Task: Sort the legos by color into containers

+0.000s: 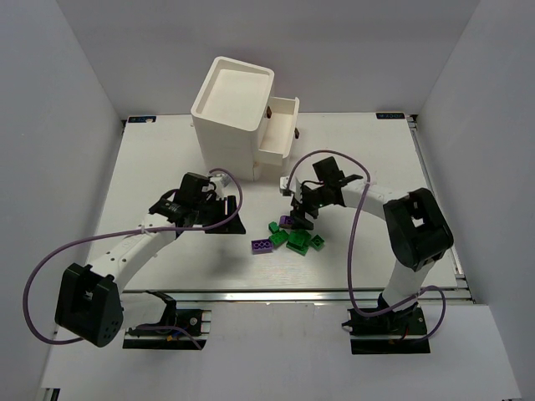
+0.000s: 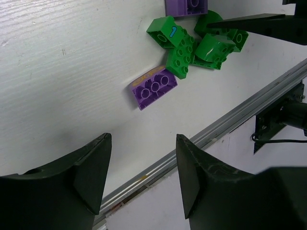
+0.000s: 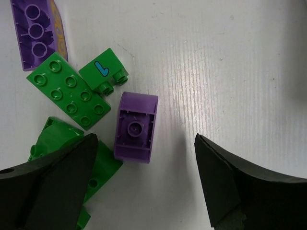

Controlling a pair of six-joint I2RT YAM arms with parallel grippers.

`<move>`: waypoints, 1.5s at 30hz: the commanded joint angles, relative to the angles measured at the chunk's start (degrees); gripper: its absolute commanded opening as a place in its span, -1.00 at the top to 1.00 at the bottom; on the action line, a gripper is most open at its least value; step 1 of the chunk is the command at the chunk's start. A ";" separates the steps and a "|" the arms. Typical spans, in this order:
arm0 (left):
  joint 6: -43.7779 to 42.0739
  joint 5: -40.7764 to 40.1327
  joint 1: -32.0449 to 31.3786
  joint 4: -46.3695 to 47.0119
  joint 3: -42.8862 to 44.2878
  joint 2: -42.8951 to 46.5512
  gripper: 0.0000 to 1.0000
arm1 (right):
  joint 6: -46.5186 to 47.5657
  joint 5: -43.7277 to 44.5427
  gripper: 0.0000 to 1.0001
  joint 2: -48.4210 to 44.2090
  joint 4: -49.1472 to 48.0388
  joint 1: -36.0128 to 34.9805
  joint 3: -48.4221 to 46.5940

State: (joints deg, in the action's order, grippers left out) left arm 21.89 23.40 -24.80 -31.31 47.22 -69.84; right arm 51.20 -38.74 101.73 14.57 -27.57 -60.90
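Gaping empty, right fingers [image 3: 57, 182] overhang a purple lego [image 3: 136, 127]; left fingers [image 2: 91, 167], parted, hover seemingly near table edge [image 2: 216, 130].

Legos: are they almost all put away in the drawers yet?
No: the drawers are pulled out; I can't see any bricks inside. In hand: nothing, both the left gripper and right gripper are open, the right over a purple brick. Left: the legos piled on the table.

My left claw [image 2: 144, 143] hangs parted and empty, angled low; my right claw [image 3: 145, 141] points down at a slant, its jaws spread wide.
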 commanded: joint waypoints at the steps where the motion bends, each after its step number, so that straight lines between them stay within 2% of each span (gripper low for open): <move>1: -0.09 -0.63 -0.78 -0.24 0.85 1.38 -0.32 | -0.58 1.30 -0.72 1.01 -1.74 -1.60 -1.50; 9: -2.81 -1.95 -2.44 -2.44 2.70 -0.73 -0.43 | 0.92 4.89 -0.52 3.21 0.37 -3.45 -3.61; 13: -3.26 -2.22 -3.06 -2.44 3.14 -1.87 -0.45 | 1.01 6.75 -0.06 4.52 1.86 -3.54 -5.44; 14: -3.17 -2.39 -3.06 -2.35 3.14 -1.96 -0.46 | 1.01 6.84 0.14 4.96 3.09 -3.45 -5.89; 16: -2.99 -2.48 -3.68 -2.00 2.96 -2.23 -0.47 | 1.36 6.31 0.28 5.14 4.41 -3.19 -6.68; 17: -2.91 -2.74 -3.68 -1.91 2.96 -2.31 -0.46 | 1.18 6.31 0.45 4.97 5.20 -3.10 -6.86; 19: -2.82 -2.83 -4.20 -1.74 3.14 -2.32 -0.47 | 1.53 5.52 0.55 4.18 6.00 -2.92 -6.95; 22: -2.38 -3.27 -4.21 -1.47 3.23 -2.49 -0.47 | 0.23 3.86 0.90 -0.02 6.00 -2.49 -7.38; 24: -1.77 -3.27 -4.21 -1.21 3.75 -2.49 -0.47 | -2.67 1.93 0.94 -2.05 5.65 -1.79 -9.22; 25: -1.68 -3.27 -4.21 -0.86 3.75 -2.49 -0.47 | -7.38 1.39 1.00 -3.72 5.04 -1.35 -10.62; 28: -1.67 -4.15 -4.21 0.28 4.28 -2.40 -0.47 | -16.81 0.95 1.00 -4.70 1.35 0.58 -17.82; 29: -1.85 -4.41 -4.21 0.55 4.19 -2.40 -0.48 | -22.93 0.77 1.00 -4.35 0.64 1.29 -22.02; 32: -2.46 -4.59 -4.21 0.90 4.63 -2.84 -0.48 | -32.10 1.82 1.00 -1.63 -1.20 2.79 -28.64; 33: -2.81 -4.59 -4.21 0.73 5.24 -3.19 -0.48 | -38.48 5.05 1.00 -0.84 -2.17 3.05 -31.61; 36: -2.91 -4.68 -4.21 0.11 5.69 -3.81 -0.48 | -48.61 11.82 1.00 2.23 -7.35 3.31 -34.36; 39: -2.91 -4.85 -4.21 0.20 6.04 -3.81 -0.48 | -52.59 17.97 1.00 5.83 -10.43 2.35 -38.05; 43: -3.08 -4.68 -4.21 -0.07 6.74 -4.07 -0.50 | -54.98 20.11 0.98 13.55 -10.79 2.17 -44.73; 44: -3.26 -4.68 -4.21 -0.33 7.09 -4.33 -0.52 | -55.33 20.20 0.78 14.80 -10.79 2.17 -47.09; 45: -3.87 -4.50 -4.21 -0.77 7.36 -4.42 -0.53 | -55.42 20.20 0.71 15.85 -10.96 2.35 -48.07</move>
State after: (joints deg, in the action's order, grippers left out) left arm 19.35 18.85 -28.73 -31.75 52.01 -74.43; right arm 0.43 -21.96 114.32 5.23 -25.04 -105.32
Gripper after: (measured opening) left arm 0.760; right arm 0.417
